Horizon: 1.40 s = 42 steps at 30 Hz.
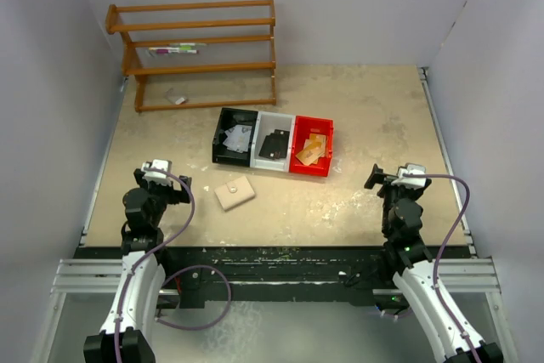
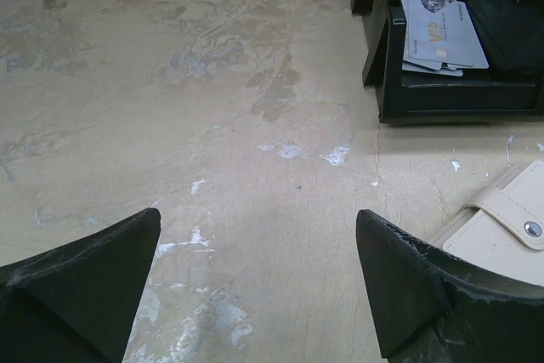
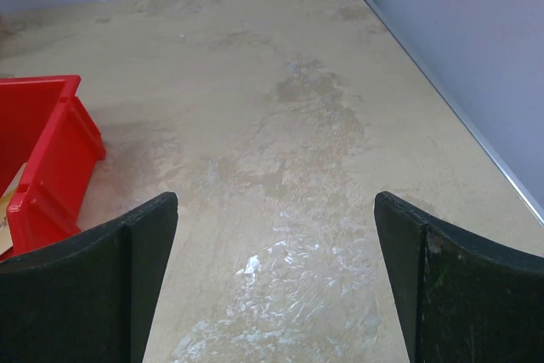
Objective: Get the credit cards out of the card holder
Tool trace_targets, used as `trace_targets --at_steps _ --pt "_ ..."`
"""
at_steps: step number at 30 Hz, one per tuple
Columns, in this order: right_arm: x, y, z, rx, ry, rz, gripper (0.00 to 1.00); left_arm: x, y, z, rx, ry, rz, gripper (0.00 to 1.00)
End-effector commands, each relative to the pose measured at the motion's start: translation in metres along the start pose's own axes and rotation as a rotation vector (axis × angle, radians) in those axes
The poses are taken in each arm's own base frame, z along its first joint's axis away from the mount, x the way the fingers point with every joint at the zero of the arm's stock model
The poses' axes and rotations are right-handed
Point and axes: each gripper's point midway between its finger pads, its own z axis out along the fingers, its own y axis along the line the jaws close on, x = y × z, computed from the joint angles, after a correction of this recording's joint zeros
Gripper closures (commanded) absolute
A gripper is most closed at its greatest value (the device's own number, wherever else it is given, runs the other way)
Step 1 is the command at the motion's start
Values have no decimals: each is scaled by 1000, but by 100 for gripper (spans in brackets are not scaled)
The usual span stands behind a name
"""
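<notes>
The top credit card [image 2: 442, 31] in the black bin [image 2: 459, 95] shows letters resembling "VIP". Its smaller print is unreadable.

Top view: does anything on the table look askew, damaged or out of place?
The card holder lies askew to the table edges, snapped shut, in front of the three bins. The tabletop is stained and scuffed. Nothing looks spilled.

Pale walls [image 1: 51, 82], scuffed beige tabletop [image 1: 365, 116]
</notes>
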Motion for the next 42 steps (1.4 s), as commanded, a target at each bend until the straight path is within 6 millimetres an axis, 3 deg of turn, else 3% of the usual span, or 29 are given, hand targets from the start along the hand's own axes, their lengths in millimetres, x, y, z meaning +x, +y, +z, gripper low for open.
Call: trace_targets --at_steps 1,15,20,23,24,26,27,29,31,34,36,39,42 --pt "-10 0 1 8 -33 23 0 -18 1 2 4 -64 26 1" --pt "-15 -7 1 41 -34 6 0 -19 1 2 6 -66 27 1" --pt "-58 2 0 -9 -27 13 0 -64 9 7 -5 6 27 1" --pt "-79 -4 2 135 7 395 0 -91 8 20 99 110 190 1" --pt "-85 -1 4 141 20 437 0 -95 10 25 108 158 195 1" --pt "-100 13 9 100 38 512 0 -101 6 30 176 241 207 1" --pt "-101 20 12 104 63 605 0 -107 3 30 209 270 202 1" --pt "-97 39 21 42 96 632 0 -106 -10 28 319 305 221 1" --pt "-104 89 21 -252 133 522 0 -104 -26 23 426 306 234 1" --pt "-108 139 20 -524 129 482 0 -93 -50 9 584 317 250 1" --pt "-88 160 25 -546 215 450 0 -79 -61 8 633 369 254 1" --pt "-75 188 17 -553 257 334 0 -54 -83 8 707 469 290 1" --pt "-63 202 11 -556 290 306 0 -39 -99 12 747 518 303 1"
